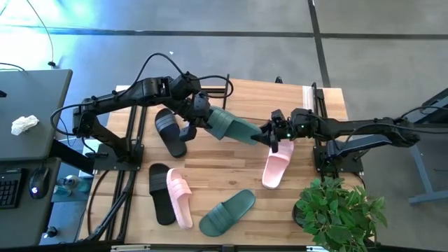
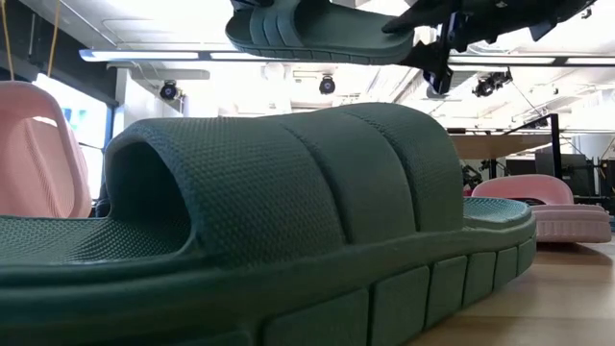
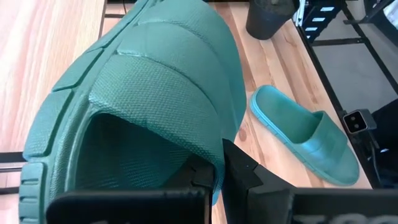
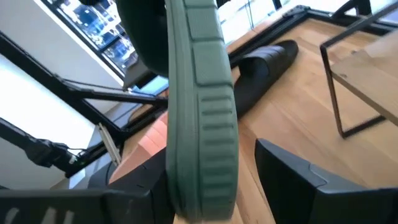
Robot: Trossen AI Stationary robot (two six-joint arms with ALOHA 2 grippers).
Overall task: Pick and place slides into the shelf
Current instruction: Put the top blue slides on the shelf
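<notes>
From above, both arms meet over the middle of the counter (image 1: 231, 164), sharing 1 sage-green slide (image 1: 234, 127) held in the air. The left pincer (image 1: 203, 117) clamps one end, and the right pincer (image 1: 271, 135) has the other end between its fingers. On the counter lie a black slide (image 1: 170, 131) under the left arm, a pink slide (image 1: 277, 163) below the right pincer, and near the front edge another black slide (image 1: 160, 192), a second pink slide (image 1: 180, 197) touching it, and the second green slide (image 1: 227, 211). A potted plant (image 1: 338, 208) sits at the front right corner.

At counter level, that second green slide (image 2: 259, 231) fills the foreground, with the lifted one (image 2: 322, 34) overhead.

The left wrist camera shows its fingers closed on the lifted slide's strap (image 3: 161, 106).

The right wrist camera shows the sole edge (image 4: 202, 118) between its fingers, and the shelf (image 4: 367, 68) stands beyond.
</notes>
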